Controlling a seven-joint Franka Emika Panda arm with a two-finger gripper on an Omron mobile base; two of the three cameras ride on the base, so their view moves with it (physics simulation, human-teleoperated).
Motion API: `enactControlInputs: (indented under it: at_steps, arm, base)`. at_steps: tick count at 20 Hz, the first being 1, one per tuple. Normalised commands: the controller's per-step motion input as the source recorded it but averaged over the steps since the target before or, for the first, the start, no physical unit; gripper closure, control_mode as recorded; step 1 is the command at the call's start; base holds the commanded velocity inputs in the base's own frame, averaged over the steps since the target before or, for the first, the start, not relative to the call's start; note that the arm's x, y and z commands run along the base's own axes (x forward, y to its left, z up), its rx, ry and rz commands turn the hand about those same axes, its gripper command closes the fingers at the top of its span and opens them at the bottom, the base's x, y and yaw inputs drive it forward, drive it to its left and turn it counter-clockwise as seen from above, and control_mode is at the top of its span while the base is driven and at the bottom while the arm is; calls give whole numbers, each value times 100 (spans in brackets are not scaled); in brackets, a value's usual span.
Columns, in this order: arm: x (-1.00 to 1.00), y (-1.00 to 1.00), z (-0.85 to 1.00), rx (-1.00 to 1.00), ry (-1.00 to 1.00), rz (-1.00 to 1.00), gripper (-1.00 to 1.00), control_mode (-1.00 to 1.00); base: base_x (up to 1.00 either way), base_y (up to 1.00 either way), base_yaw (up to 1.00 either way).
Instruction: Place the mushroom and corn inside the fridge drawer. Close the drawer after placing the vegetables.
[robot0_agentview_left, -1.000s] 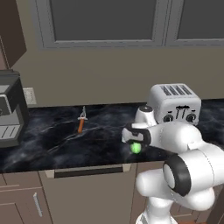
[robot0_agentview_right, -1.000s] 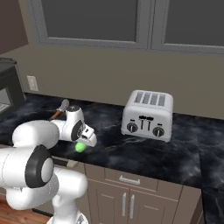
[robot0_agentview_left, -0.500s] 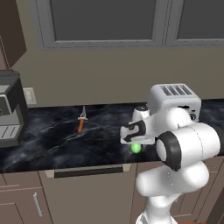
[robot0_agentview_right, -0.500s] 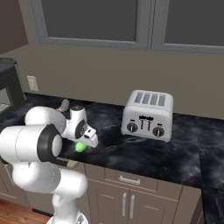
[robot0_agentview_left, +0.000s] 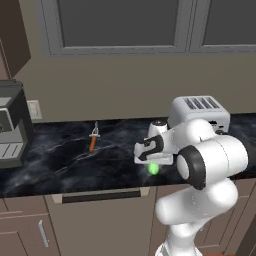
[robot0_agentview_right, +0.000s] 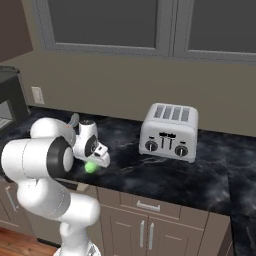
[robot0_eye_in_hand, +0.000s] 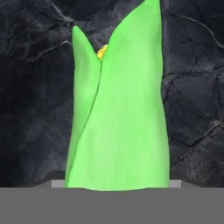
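Observation:
The corn (robot0_eye_in_hand: 120, 113), an ear in a bright green husk with a bit of yellow showing at its tip, lies on the black marble counter (robot0_agentview_left: 60, 160). It is also seen as a small green shape, corn (robot0_agentview_left: 153, 169) and corn (robot0_agentview_right: 90, 167), near the counter's front edge. My gripper (robot0_agentview_left: 152, 163), seen too as gripper (robot0_agentview_right: 95, 162), points straight down onto it, very close. The fingers are hidden by the hand, so whether they grip the husk cannot be told. The mushroom and the fridge drawer are out of view.
A silver four-slot toaster (robot0_agentview_left: 200, 112) (robot0_agentview_right: 169, 131) stands behind my arm. An orange-handled tool (robot0_agentview_left: 93, 140) lies further left on the counter. A dark coffee machine (robot0_agentview_left: 10, 130) stands at the far left. Cabinet fronts (robot0_agentview_right: 145, 230) run below the counter.
The hand has stayed over the corn and turned and shifted slightly left. The arm's elbow has swung round in front of the toaster. The corn has shifted slightly left with the hand; the other counter things have not moved.

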Motion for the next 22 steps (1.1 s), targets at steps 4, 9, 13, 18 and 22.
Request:
enactControlInputs:
  at_steps: [4,9,13,18,22]
  arm:
    - [-30,-20,70,5,0,-6,100,-100]
    - [-60,-15,100,3,0,-6,100,-100]
    - [-85,-7,100,6,0,-3,100,-100]
    - [-100,0,100,8,0,-2,100,-100]
    - [-79,0,81,6,0,-4,100,-100]
  base:
    - [0,0,0]
    - [0,0,0]
    - [0,0,0]
    - [0,0,0]
    - [0,0,0]
